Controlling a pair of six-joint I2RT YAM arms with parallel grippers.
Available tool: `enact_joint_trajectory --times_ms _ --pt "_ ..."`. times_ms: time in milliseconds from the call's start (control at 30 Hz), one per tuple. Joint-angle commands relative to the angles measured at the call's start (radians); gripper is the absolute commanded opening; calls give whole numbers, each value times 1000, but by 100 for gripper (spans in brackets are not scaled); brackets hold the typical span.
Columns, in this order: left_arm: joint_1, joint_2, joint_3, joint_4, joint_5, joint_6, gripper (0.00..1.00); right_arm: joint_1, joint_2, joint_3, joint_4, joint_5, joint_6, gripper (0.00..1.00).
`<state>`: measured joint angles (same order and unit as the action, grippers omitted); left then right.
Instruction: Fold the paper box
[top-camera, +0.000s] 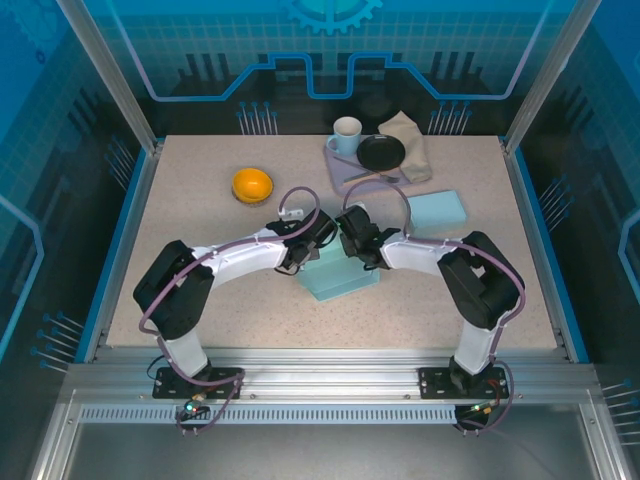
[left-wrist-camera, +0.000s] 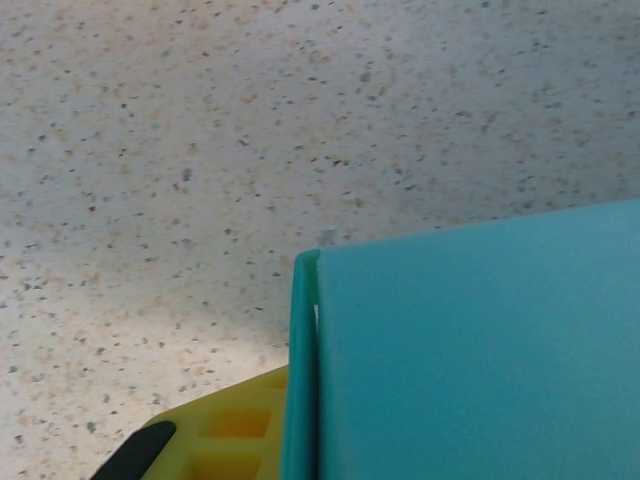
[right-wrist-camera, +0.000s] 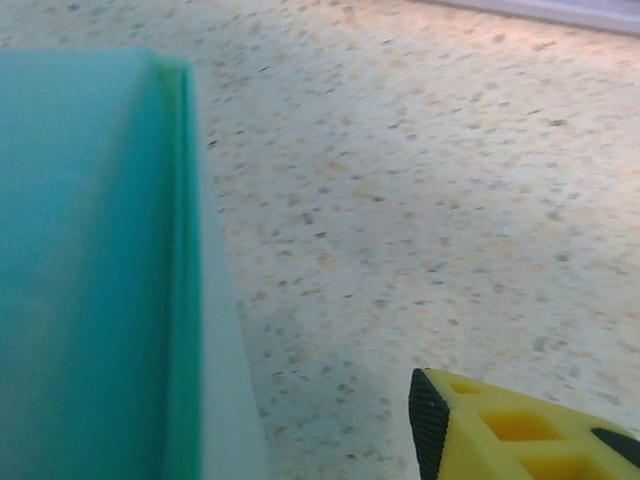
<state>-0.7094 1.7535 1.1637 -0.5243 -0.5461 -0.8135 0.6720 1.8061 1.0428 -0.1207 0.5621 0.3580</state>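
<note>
The teal paper box (top-camera: 338, 275) sits at the middle of the table, between both arms. My left gripper (top-camera: 318, 248) is at the box's top left edge. In the left wrist view one yellow finger (left-wrist-camera: 230, 435) lies against a thin upright wall of the box (left-wrist-camera: 480, 350), and the other finger is hidden behind that wall. The jaws are shut on it. My right gripper (top-camera: 350, 245) is at the box's top right edge. Its yellow finger (right-wrist-camera: 500, 430) stands well clear of the box wall (right-wrist-camera: 80, 250), with bare table between them.
A second flat teal box (top-camera: 436, 210) lies to the right. At the back a lavender tray (top-camera: 345, 172) holds a light blue mug (top-camera: 346, 135) and a black dish (top-camera: 381, 152), beside a beige cloth (top-camera: 410, 135). An orange bowl (top-camera: 252, 185) sits back left.
</note>
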Motion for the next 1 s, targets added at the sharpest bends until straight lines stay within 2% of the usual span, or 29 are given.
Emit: enact_joint_trajectory --times_ms 0,100,167,333,533,633,767,967 --pt "26 14 -7 -182 -92 10 15 -16 32 22 -236 366 87 50" --pt "25 15 -11 -183 -97 10 15 -12 44 33 -270 396 110 50" --pt "26 14 -14 -180 -93 10 15 -18 33 16 -234 342 102 50" --pt "25 17 -10 -167 -83 12 15 -27 -68 -92 53 -94 -7 53" --pt "25 16 -4 -161 -79 12 15 -25 -199 -129 112 -364 8 55" --pt "25 17 -1 -156 -75 18 15 -25 -270 -144 86 -423 14 56" --pt "29 6 0 -125 -52 83 15 -36 -369 -153 -25 -410 16 56" --pt "68 -9 32 -58 147 346 19 -114 -566 -202 -167 -394 9 56"
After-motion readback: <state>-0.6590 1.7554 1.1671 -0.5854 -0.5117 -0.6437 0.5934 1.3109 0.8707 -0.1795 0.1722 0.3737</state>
